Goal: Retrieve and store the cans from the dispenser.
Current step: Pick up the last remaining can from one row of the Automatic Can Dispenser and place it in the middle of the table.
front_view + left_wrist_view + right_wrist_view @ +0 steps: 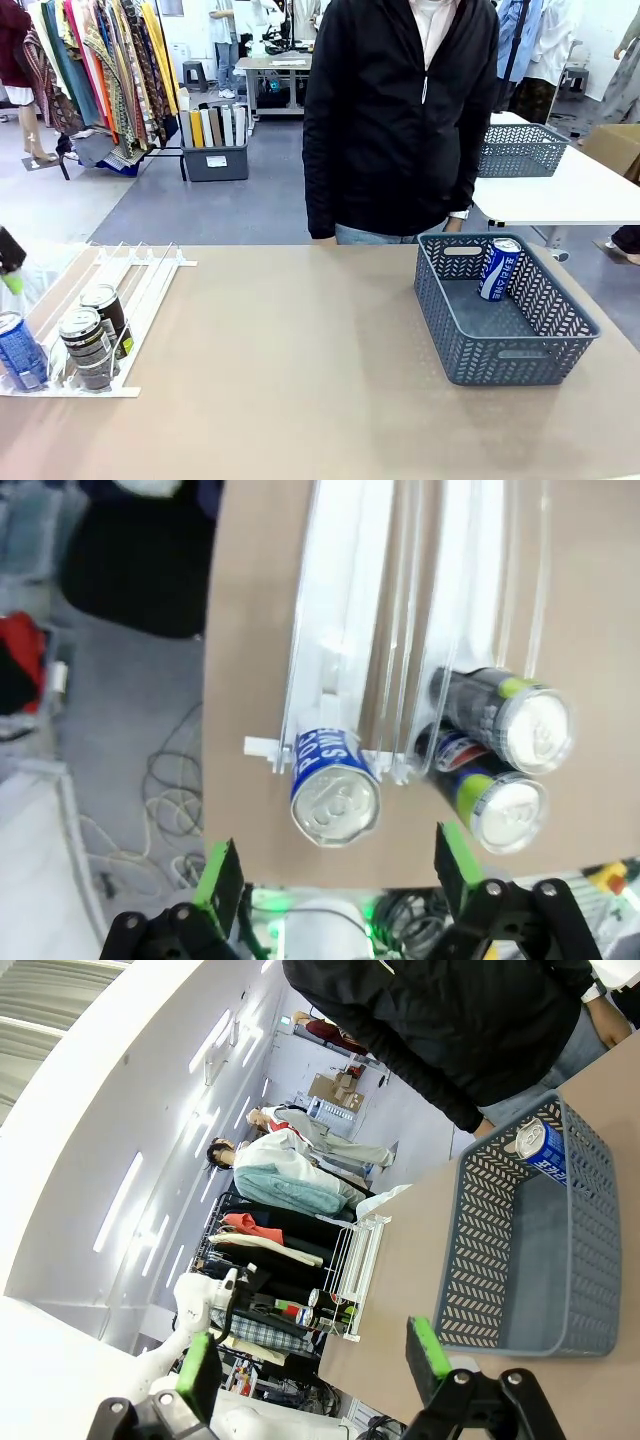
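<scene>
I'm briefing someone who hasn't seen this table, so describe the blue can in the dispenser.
Find the white dispenser at the table's left end. At its near end sits the blue can, leftmost and alone in its lane. Its two neighbours are dark cans.

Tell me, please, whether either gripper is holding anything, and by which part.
Nothing: the left gripper is open near the blue can, the right gripper open too.
</scene>
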Robot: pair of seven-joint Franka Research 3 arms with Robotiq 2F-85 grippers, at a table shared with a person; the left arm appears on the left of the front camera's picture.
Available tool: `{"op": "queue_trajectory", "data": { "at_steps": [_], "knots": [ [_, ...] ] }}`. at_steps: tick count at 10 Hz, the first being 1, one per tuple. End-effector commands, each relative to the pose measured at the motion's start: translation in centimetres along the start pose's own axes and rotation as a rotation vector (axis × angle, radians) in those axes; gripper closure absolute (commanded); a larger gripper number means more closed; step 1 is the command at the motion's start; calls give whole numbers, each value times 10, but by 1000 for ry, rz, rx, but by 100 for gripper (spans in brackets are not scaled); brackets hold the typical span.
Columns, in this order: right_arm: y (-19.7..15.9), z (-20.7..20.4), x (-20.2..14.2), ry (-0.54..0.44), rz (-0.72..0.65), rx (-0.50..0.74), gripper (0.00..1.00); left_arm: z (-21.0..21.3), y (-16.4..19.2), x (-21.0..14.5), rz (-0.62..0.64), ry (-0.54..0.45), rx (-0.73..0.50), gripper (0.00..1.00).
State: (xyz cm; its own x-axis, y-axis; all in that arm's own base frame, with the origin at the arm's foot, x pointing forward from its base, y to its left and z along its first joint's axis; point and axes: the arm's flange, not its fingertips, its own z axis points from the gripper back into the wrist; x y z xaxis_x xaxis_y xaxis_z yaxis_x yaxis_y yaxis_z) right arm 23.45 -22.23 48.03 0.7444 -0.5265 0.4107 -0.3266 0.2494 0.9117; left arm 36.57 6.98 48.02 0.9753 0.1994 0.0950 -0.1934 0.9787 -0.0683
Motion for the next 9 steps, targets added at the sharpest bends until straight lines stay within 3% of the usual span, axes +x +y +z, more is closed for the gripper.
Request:
{"op": "queue_trajectory", "data": {
  "at_steps": [1, 6, 9],
  "knots": [
    [2, -2, 3, -18, 9, 21, 0, -25, -6, -6, 53, 38, 46, 0],
    [2, -2, 3, -18, 9, 21, 0, -77, -12, -4, 135, 145, 131, 0],
    [2, -2, 3, -18, 9, 21, 0, -84, -6, -1, 130, 127, 85, 0]
  ]
}}
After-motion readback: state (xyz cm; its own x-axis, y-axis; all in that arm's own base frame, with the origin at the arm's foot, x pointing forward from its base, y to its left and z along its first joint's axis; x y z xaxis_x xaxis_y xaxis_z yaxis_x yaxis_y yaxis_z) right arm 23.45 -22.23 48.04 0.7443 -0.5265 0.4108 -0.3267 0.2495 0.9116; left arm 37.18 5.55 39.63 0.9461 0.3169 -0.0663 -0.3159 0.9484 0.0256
